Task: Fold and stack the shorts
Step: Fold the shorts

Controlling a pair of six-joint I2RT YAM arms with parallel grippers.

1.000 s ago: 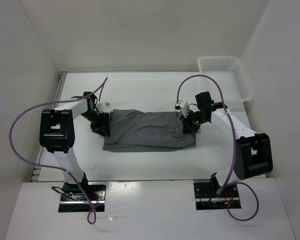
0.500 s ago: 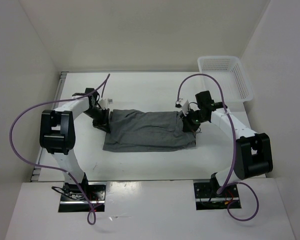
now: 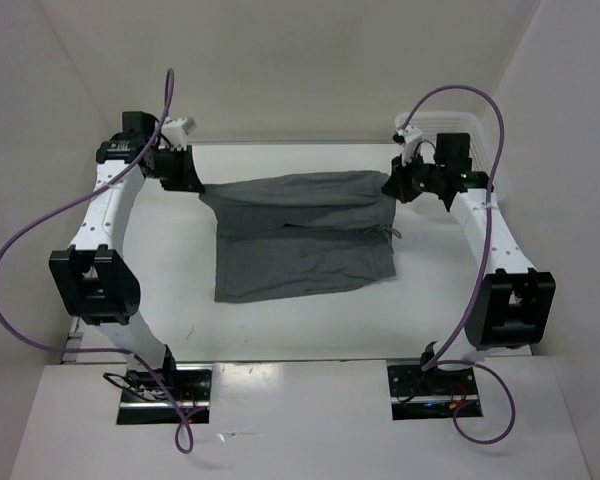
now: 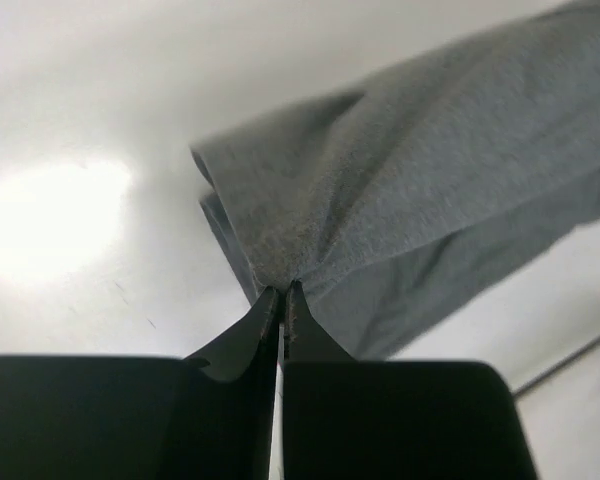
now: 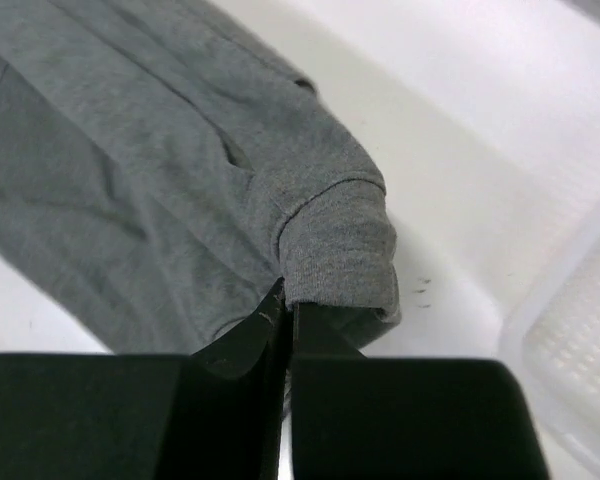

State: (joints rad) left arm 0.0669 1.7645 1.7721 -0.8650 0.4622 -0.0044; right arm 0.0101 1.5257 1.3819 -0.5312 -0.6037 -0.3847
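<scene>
Shorts (image 3: 300,235) outside basket (image 5: 572,332), gripped at both ends

We saw the shorts (image 4: 430,170) run off the right edge of the left wrist view. The left pincer (image 4: 282,298) hid the bit of cloth it pinched, and the right pincer (image 5: 286,300) hid its bit too. The basket (image 5: 580,340) was cut off at the edge. From above, the right arm (image 3: 480,215) covered most of it.
</scene>
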